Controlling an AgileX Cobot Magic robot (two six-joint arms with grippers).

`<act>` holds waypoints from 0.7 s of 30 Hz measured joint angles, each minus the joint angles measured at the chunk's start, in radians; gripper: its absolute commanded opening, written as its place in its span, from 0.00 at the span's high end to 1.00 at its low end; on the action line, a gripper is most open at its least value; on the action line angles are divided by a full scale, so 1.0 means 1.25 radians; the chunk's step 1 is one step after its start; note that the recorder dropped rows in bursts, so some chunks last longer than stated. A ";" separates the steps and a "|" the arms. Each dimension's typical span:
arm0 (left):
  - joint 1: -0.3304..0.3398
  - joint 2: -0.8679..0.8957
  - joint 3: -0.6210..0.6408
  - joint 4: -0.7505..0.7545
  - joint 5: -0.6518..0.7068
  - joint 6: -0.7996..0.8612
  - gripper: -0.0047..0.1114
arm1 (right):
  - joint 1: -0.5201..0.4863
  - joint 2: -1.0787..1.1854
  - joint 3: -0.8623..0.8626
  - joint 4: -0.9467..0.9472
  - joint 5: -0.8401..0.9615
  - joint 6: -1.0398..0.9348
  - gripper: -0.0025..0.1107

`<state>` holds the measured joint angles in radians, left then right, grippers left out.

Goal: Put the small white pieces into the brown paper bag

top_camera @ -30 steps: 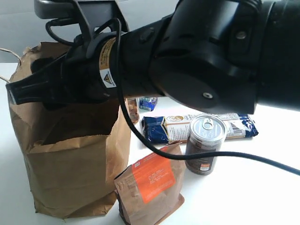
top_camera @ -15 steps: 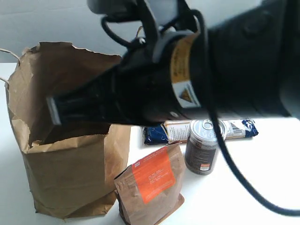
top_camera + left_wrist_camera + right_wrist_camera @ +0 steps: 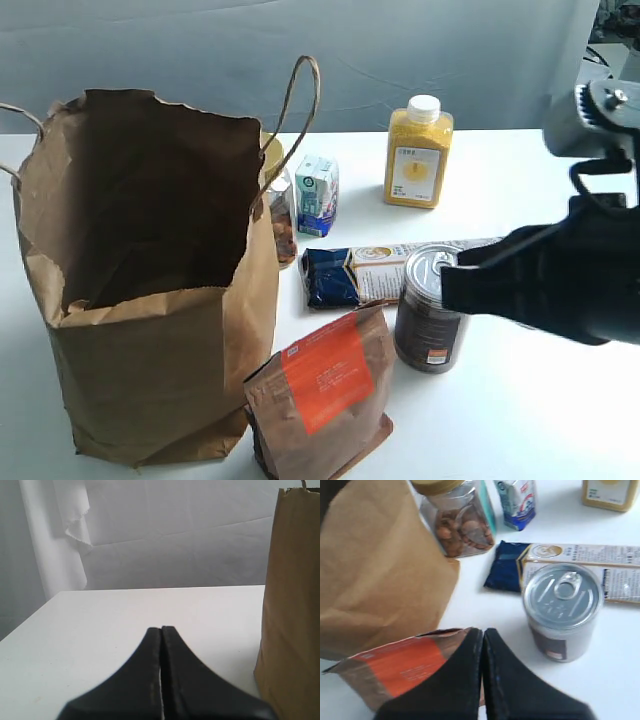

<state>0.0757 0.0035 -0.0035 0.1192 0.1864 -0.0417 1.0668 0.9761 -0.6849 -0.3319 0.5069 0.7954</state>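
Observation:
The brown paper bag (image 3: 150, 300) stands open and upright at the left of the table, its handles up; it also shows in the right wrist view (image 3: 375, 575) and as a brown wall in the left wrist view (image 3: 295, 605). No small white pieces show in any view. My right gripper (image 3: 450, 285) is moving at the right, high above the table, fingers pressed together with nothing between them (image 3: 483, 632). My left gripper (image 3: 161, 629) is shut and empty over bare table beside the bag; the exterior view does not show it.
A small brown pouch with an orange label (image 3: 320, 395) stands before the bag. A dark can (image 3: 432, 310), a blue-and-white packet (image 3: 400, 272), a small carton (image 3: 316, 195), a yellow bottle (image 3: 418, 155) and a nut jar (image 3: 457, 520) crowd the middle.
The right arm has swung away from over the bag's mouth to the right and is still moving, high above the table. The bag and the other items have not moved.

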 measured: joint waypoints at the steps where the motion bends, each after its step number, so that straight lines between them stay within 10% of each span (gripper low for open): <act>1: 0.000 0.000 0.000 0.000 0.000 0.000 0.96 | -0.022 -0.008 0.012 0.005 -0.012 -0.014 0.98; 21: 0.000 0.000 0.000 0.000 0.000 0.000 0.96 | -0.513 -0.225 0.305 0.207 -0.475 -0.534 0.98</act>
<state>0.0757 0.0035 -0.0035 0.1192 0.1864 -0.0417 0.4257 0.6954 -0.3034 -0.0732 -0.0862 0.1278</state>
